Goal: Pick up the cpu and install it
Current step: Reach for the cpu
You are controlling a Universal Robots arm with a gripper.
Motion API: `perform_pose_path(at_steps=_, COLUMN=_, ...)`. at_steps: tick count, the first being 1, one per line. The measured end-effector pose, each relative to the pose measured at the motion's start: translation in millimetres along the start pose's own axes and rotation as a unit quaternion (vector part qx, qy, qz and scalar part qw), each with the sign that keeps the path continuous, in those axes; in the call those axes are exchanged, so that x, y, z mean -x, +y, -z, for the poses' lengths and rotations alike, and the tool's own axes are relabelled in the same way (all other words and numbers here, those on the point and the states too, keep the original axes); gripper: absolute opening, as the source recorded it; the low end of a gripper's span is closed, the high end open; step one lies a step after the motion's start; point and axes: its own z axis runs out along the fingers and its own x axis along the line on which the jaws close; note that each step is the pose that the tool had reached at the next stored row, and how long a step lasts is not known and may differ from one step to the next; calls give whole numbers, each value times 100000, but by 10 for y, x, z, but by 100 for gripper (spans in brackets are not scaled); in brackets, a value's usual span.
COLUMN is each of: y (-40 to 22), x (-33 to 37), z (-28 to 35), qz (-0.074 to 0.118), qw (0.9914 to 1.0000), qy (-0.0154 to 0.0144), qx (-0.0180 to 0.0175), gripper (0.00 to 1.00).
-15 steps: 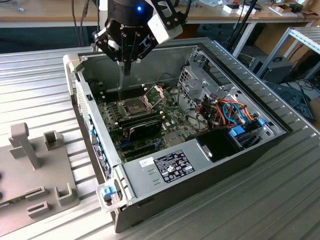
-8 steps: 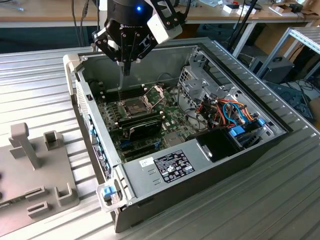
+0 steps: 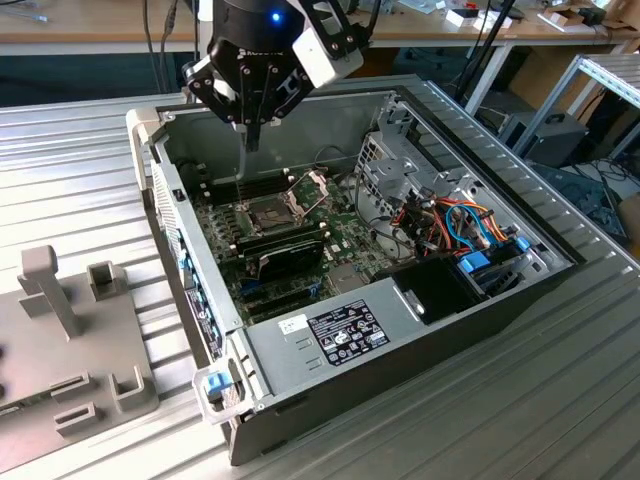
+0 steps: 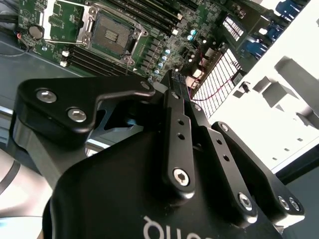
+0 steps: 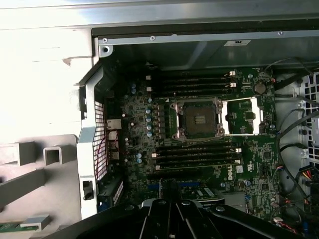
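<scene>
Cpu location is something I cannot tell, except that the cpu is not pinched between my fingertips.

I am the gripper, black, hanging fingers-down over the far corner of an open computer case at the exterior view's left. My jaws are drawn together, the tips meeting with no gap that I can see, in both wrist views. I am above the green motherboard, well apart from it and touching nothing.

Below me sits the dark square processor socket, seen in both wrist views. Its recess looks dark and unfilled. Its hinged metal frame is swung open and lies just beside the socket. Rows of long dark memory slots run on both sides of the socket. A long black expansion card lies across the board, on the side of the socket nearer the exterior camera.

A grey power supply with a black label fills the near corner of the case. Orange and blue cables gather at the exterior view's right.

The case rests on a ribbed metal table. A grey fixture with upright holders stands beside the case, at the exterior view's left.
</scene>
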Motion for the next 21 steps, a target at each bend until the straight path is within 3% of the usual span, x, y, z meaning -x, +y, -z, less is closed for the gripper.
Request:
perform_pose_path(at_steps=10, y=-11, x=-153, z=4, qz=0, qw=100000, qy=-1, qx=5, gripper=11)
perform_pose_path(at_steps=21, y=-12, x=-161, z=4, qz=-1, qw=100000, qy=-1, qx=2, gripper=11)
